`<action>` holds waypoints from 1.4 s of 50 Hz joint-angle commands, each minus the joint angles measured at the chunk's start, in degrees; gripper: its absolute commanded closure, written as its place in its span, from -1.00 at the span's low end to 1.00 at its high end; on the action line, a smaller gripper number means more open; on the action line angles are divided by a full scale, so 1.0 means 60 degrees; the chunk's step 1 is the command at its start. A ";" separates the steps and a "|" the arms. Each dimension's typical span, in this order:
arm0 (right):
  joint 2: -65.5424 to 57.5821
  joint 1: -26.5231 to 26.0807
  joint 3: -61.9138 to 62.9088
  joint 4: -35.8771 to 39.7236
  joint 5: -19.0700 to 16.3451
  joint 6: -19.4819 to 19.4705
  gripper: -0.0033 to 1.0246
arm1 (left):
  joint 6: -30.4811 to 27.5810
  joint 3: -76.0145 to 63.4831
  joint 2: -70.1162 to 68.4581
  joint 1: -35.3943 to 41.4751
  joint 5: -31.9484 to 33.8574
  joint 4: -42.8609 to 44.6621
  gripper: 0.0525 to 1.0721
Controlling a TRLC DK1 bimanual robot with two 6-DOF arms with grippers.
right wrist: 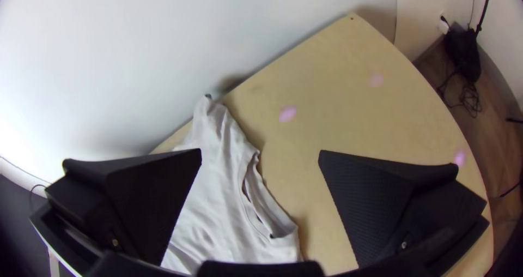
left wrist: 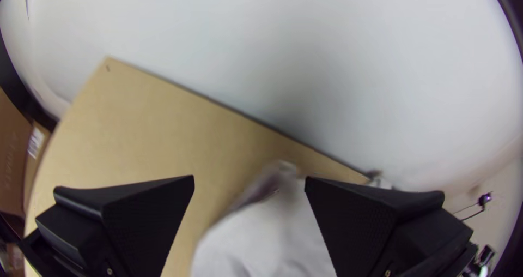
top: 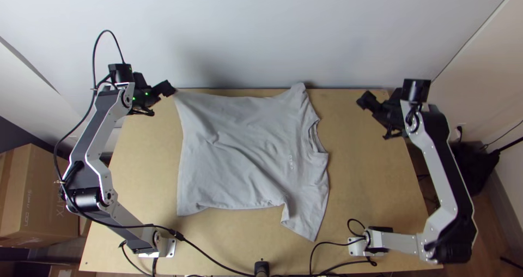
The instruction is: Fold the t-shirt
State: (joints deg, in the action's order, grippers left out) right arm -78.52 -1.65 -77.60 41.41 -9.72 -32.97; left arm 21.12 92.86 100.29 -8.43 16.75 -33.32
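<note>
My left gripper (top: 168,88) is at the table's far left, its fingertips beside the shirt's far hem corner. The grey t-shirt (top: 239,146) lies spread with some wrinkles, hem to the left and collar to the right; one sleeve lies at the far edge, the other points toward the near side. In the left wrist view the gripper (left wrist: 249,180) is open, with the blurred corner of the shirt (left wrist: 272,233) between and beyond its fingers. My right gripper (top: 368,100) stands to the right of the collar. The right wrist view has that gripper (right wrist: 260,152) open, near the shirt (right wrist: 218,200).
The wooden table (top: 370,184) ends at a pale wall (top: 245,37) along its far edge. Black cables (top: 207,259) run along the near edge between the arm bases. Cardboard boxes (top: 41,195) stand on the floor at the left.
</note>
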 commanded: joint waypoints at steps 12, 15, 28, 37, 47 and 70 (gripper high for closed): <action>0.1998 -0.0106 0.2782 0.0276 -0.0856 0.0236 -0.93 | 0.1606 -0.0154 0.0614 -0.0720 0.2042 -0.0452 -0.92; 0.2115 -0.0091 0.3134 0.0833 -0.1310 0.0441 -0.89 | 0.1562 -0.0169 0.0453 -0.0720 0.2042 -0.0496 -0.92; 0.0680 0.0070 0.3222 0.4217 -0.2101 0.1833 -0.81 | 0.1255 -0.0315 -0.1202 -0.0852 0.2027 -0.0833 -0.92; 0.0226 0.0304 0.3749 0.4964 -0.2101 0.2800 -0.67 | 0.0654 -0.0755 -0.2697 -0.0881 0.2042 -0.1214 -0.92; 0.0182 0.0802 0.4628 0.4085 -0.2101 0.2917 -0.30 | 0.0053 -0.1180 -0.4015 -0.0764 0.2042 -0.1668 -0.92; -0.0785 0.1520 0.5595 0.2254 -0.2175 0.2858 -0.16 | -0.0928 -0.2059 -0.5465 -0.0895 0.2027 -0.2122 -0.92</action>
State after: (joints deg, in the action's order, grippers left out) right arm -81.23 6.52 -45.80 55.79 -22.13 -16.19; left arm 17.08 82.17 69.28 -13.17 28.29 -45.23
